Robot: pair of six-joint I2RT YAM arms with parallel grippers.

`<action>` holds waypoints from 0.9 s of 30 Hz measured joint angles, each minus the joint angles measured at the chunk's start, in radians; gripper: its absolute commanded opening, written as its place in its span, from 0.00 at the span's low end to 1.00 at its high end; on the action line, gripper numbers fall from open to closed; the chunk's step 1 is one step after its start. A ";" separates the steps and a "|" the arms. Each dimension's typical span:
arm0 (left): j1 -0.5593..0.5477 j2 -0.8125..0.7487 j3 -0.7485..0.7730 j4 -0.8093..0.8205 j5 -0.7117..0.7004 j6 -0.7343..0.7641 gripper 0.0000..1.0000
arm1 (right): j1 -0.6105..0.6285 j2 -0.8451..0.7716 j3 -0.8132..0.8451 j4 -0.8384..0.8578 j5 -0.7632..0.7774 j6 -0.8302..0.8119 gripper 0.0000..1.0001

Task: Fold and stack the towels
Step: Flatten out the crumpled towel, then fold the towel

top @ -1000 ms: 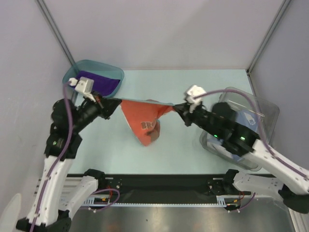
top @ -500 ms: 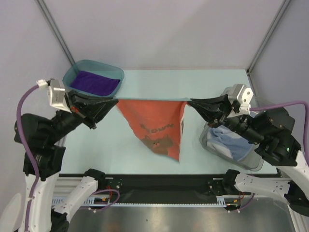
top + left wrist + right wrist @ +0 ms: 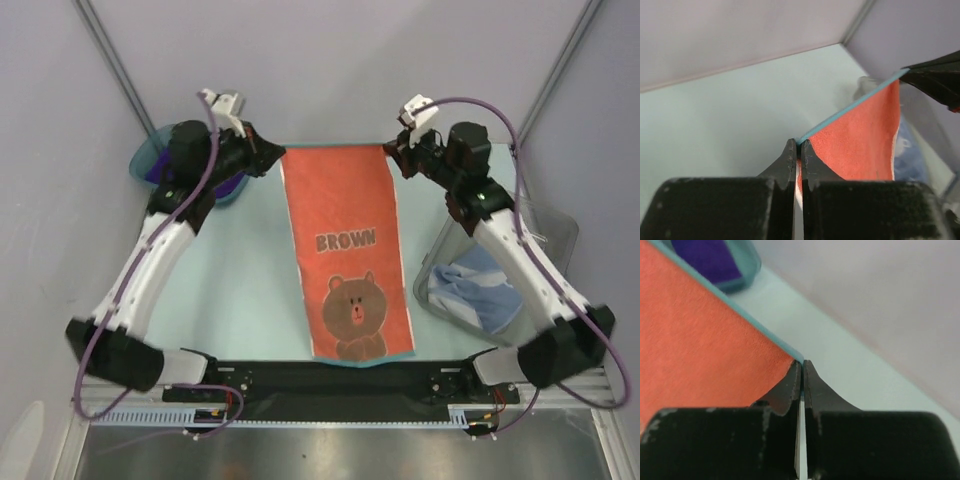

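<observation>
The brown-red towel, printed with "BROWN" and a bear, is held spread lengthwise in the air above the middle of the table, picture side up. My left gripper is shut on its far left corner, and my right gripper is shut on its far right corner. The light-blue hem is taut between them. In the left wrist view the jaws pinch the towel. The right wrist view shows the same grip on the towel. A purple towel lies in the teal tray. A light-blue towel sits in the clear bin.
The teal tray stands at the far left, partly hidden behind my left arm. The clear plastic bin is at the right, under my right arm. In the top view the towel's near end reaches the table's front edge. Grey walls close the back and sides.
Both arms have swung from mid-table to the far side, carrying the held corners. The towel, which hung bunched between the grippers, is now spread out full length in the air with the bear showing.
</observation>
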 measured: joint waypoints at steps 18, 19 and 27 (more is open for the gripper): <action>0.070 0.917 0.604 0.011 -0.031 0.226 0.00 | -0.187 0.839 0.476 -0.004 -0.258 -0.053 0.00; 0.070 0.909 0.584 0.015 -0.024 0.233 0.00 | -0.187 0.839 0.476 -0.019 -0.259 -0.068 0.00; 0.068 0.687 0.172 0.079 0.000 0.259 0.00 | -0.137 0.750 0.302 -0.113 -0.216 -0.178 0.00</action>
